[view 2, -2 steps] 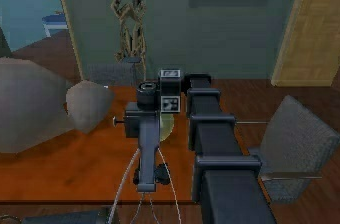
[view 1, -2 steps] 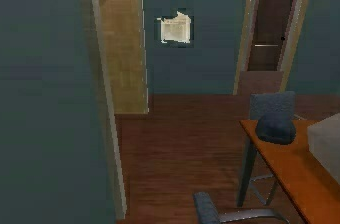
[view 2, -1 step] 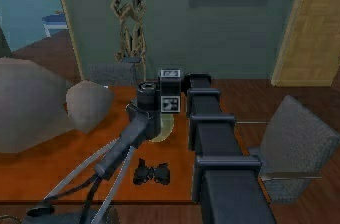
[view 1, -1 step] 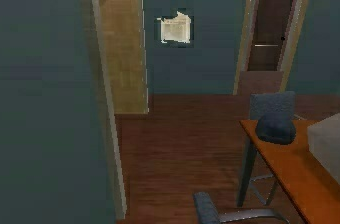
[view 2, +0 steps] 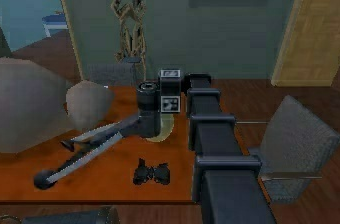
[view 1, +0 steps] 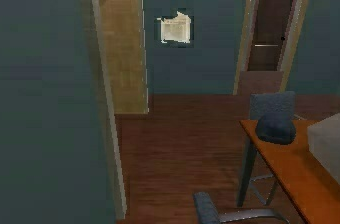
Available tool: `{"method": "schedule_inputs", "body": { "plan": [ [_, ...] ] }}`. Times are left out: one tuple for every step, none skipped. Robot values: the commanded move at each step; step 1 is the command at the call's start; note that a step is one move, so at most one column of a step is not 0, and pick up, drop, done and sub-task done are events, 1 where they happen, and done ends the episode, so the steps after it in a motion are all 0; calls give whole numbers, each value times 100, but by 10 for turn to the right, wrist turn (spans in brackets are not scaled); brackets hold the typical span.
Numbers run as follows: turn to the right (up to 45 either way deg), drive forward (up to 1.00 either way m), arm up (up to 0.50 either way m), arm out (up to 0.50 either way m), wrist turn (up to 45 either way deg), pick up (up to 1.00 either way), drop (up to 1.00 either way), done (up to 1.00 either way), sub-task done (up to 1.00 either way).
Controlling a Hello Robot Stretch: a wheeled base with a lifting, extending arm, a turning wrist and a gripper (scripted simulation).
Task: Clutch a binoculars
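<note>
Claw (view 2: 150, 118) out over the orange bench (view 2: 108, 186), its two long grey fingers open and empty, and the small dark binoculars (view 2: 153, 173) resting on the bench nearby, just left of the arm.

Orange-brown wooden table (view 2: 98, 187). Bears small dark binoculars (view 2: 153, 173), flat on the bare top near the front edge. Left of the binoculars, a long grey finger of the open claw, held slantwise, its round end nearest the edge. Farther left of the binoculars, a big grey-brown lump (view 2: 18, 100), with a smaller lump (view 2: 86, 100) just beside it. Beyond the binoculars, a pale yellow piece (view 2: 162, 131), partly hidden. In the forward view, on the table's far end, a dark rounded thing (view 1: 275, 127).
</note>
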Motion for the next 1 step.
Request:
{"method": "schedule_inputs", "body": {
  "plan": [
    [0, 0, 0, 0, 450, 0, 0, 0, 0]
  ]
}}
